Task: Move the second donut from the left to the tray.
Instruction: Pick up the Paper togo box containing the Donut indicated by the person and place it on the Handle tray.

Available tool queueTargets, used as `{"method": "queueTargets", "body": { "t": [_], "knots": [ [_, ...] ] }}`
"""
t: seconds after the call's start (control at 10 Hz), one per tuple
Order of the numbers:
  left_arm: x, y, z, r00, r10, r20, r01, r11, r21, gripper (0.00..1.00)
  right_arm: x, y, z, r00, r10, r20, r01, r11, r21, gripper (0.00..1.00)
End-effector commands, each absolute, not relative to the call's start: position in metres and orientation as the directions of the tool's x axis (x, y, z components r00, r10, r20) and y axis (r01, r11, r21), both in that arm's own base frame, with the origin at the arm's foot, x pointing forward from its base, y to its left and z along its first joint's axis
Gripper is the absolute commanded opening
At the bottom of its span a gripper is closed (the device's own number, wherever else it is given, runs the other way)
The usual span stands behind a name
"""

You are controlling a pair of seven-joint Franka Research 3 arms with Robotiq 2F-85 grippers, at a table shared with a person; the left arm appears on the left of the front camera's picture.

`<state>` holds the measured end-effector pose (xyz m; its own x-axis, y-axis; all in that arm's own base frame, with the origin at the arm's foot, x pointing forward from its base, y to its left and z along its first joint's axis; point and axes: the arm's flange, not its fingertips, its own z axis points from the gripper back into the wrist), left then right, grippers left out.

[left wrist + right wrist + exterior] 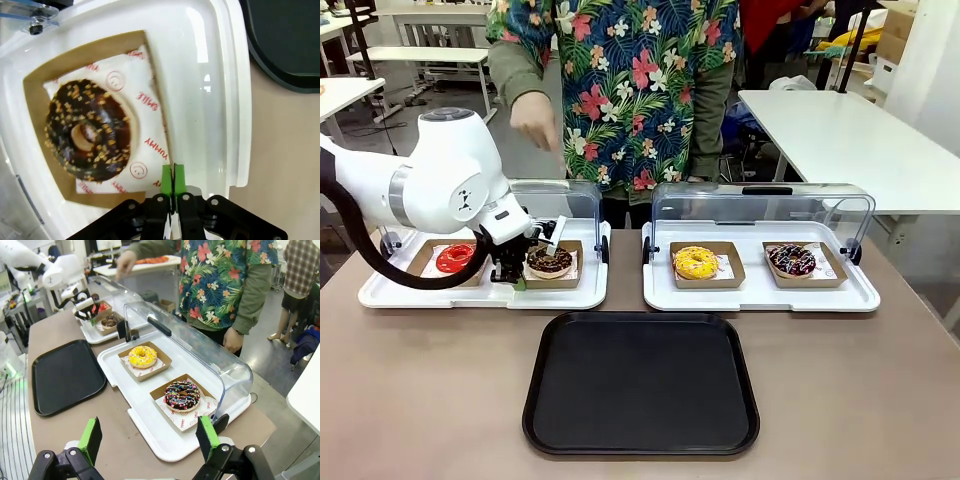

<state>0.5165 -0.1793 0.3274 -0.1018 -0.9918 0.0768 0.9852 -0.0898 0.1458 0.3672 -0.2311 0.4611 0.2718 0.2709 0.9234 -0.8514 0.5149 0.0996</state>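
Note:
The second donut from the left (pixel 550 261) is chocolate-brown with pale sprinkles. It lies on white paper in a brown cardboard holder (pixel 100 42), inside the left white tray (pixel 480 296). My left gripper (pixel 512 268) is at the holder's left side. In the left wrist view the donut (pixel 87 132) is left of the gripper (pixel 172 177), whose green pads are shut on the holder's rim. The black tray (pixel 640 385) lies at the table's front middle, and its corner (pixel 285 40) shows at the upper right. My right gripper (pixel 149 432) is open, with nothing between its fingers.
A red-glazed donut (pixel 455 258) shares the left tray. The right white tray (pixel 760 298) holds a yellow donut (pixel 695 262) and a dark donut with multicoloured sprinkles (pixel 792 260). Both clear lids stand raised. A person stands across the table, one hand (pixel 533 118) above the left tray.

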Motion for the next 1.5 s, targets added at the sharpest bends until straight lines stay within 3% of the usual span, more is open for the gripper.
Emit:
{"method": "queueTargets", "body": {
  "t": [0.0, 0.8, 0.9, 1.4],
  "knots": [
    [0.520, -0.178, 0.330, -0.109, -0.991, 0.082, 0.988, -0.099, 0.119, 0.00, 0.370, -0.232, 0.463, 0.235, 0.263, 0.936, -0.857, 0.511, 0.071, 1.00],
    [0.518, -0.179, 0.328, -0.103, -0.992, 0.074, 0.987, -0.092, 0.131, 0.01, 0.370, -0.232, 0.463, 0.235, 0.263, 0.936, -0.857, 0.511, 0.071, 1.00],
    [0.510, -0.179, 0.334, -0.083, -0.996, 0.029, 0.986, -0.078, 0.145, 0.01, 0.370, -0.232, 0.463, 0.235, 0.263, 0.936, -0.857, 0.511, 0.071, 1.00],
    [0.474, -0.180, 0.391, -0.057, -0.998, 0.031, 0.976, -0.049, 0.210, 0.01, 0.370, -0.232, 0.463, 0.235, 0.263, 0.936, -0.857, 0.511, 0.071, 1.00]
  ]
}}
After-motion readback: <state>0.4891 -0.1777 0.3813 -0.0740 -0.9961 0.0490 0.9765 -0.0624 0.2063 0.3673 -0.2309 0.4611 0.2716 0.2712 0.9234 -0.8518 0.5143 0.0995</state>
